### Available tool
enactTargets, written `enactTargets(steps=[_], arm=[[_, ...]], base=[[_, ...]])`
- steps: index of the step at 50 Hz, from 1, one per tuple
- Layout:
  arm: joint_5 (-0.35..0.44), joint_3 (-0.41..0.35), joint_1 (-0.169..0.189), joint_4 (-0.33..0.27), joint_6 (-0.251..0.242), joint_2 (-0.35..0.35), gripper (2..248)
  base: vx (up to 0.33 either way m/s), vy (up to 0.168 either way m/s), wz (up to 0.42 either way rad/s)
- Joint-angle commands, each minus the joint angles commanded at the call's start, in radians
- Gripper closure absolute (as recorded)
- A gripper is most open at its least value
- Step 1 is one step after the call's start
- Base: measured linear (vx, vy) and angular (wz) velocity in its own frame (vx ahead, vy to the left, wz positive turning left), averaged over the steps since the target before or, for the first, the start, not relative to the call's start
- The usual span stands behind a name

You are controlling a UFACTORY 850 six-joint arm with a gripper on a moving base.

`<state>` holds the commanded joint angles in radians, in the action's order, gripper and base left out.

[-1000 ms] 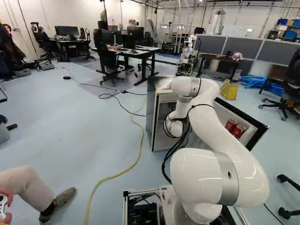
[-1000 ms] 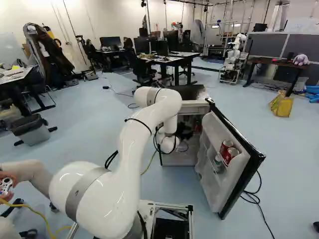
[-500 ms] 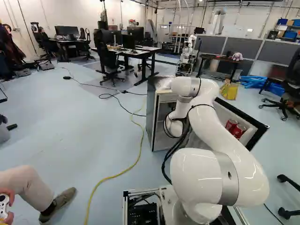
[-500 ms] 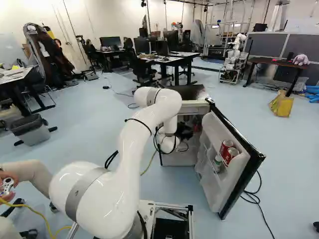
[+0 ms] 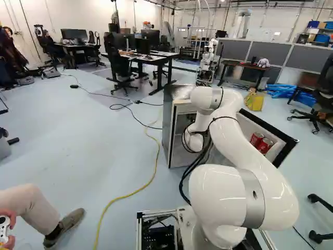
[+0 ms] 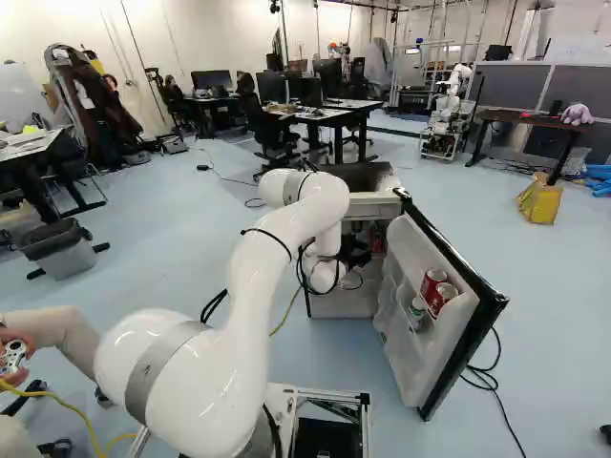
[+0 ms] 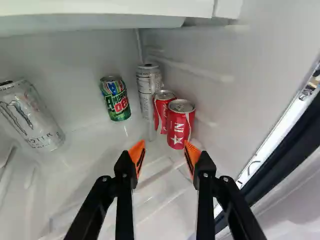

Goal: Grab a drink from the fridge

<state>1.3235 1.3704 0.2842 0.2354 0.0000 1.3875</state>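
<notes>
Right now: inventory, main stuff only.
fridge: 1, white inside, ahead of base, open
red cans: 4, red, two ahead of hand, two in door
green can: 1, green, in fridge
pale cans: 2, silver-white, in fridge
small bottle: 1, pale, door
bag: 1, yellow, floor
bin: 1, grey, floor
another robot: 1, white, beyond fridge
desks: several, mixed, far
chairs: several, black, floor
arm: 1, white, reaching into fridge
hand: 1, black, fridge, open

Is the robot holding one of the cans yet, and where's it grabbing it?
No, it isn't holding anything. The tool is open, and the nearest red can stands just ahead of it, not between its tips.
</notes>
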Motion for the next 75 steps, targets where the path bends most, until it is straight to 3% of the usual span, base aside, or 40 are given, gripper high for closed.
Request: enactTargets(steps=[75], arm=[[0.000,0.162,0.032,0.000,0.000,0.087,119]], base=[[0.000,0.000,0.000]])
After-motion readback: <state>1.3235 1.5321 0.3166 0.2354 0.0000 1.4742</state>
